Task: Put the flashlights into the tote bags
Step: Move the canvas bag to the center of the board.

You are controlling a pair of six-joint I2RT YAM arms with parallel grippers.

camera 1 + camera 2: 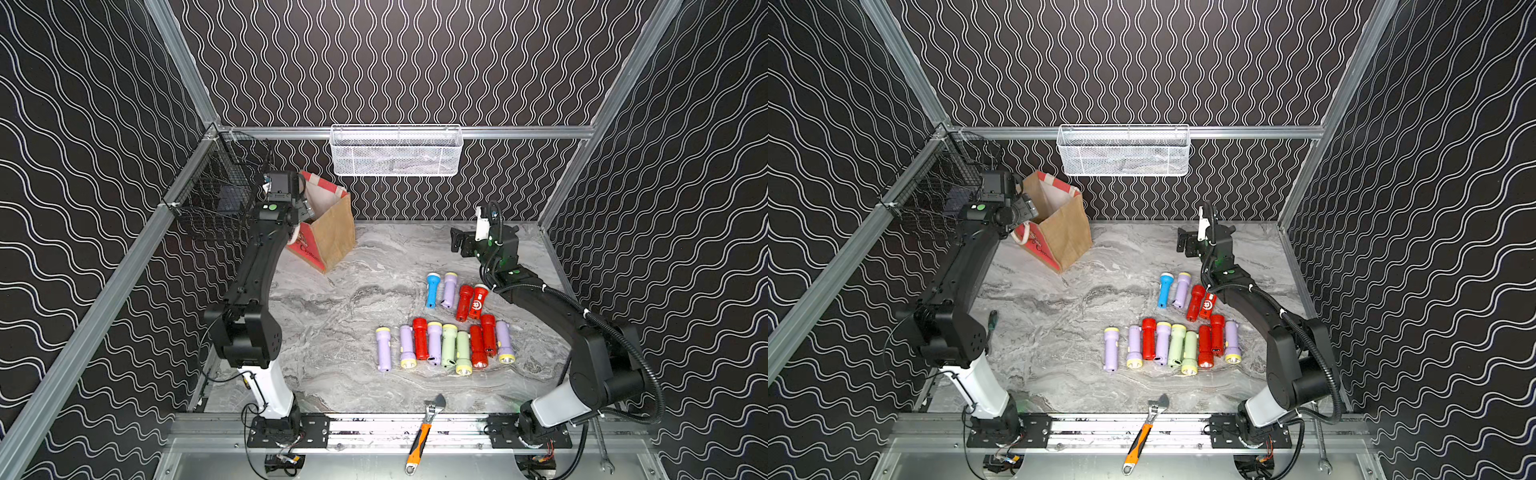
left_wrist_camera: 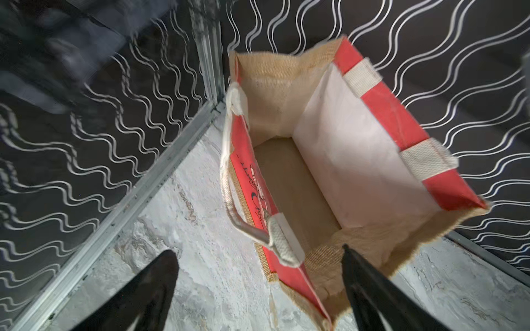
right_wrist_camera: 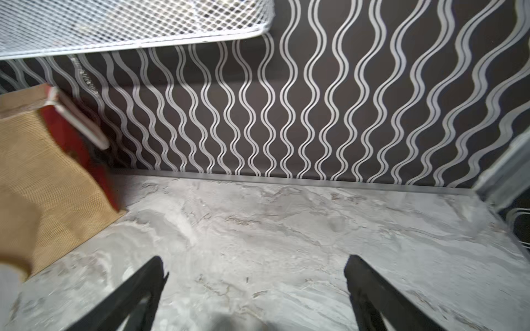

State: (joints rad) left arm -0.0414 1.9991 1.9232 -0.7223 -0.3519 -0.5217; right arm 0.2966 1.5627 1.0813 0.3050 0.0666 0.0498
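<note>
Grey marbled tabletop (image 1: 332, 316), black wavy walls around it; the flashlights (image 1: 449, 345) lie in two rows lower right of centre in both top views, long axes running roughly up and down the frame; the tote bag (image 1: 332, 232) stands upper left, its floor bare in the left wrist view. My right gripper (image 1: 459, 241) is the nearer one, just above the upper row in the frame, fingers spread wide, holding nothing; my left gripper (image 2: 258, 253) hangs over the bag's mouth, fingers wide apart, empty.
</note>
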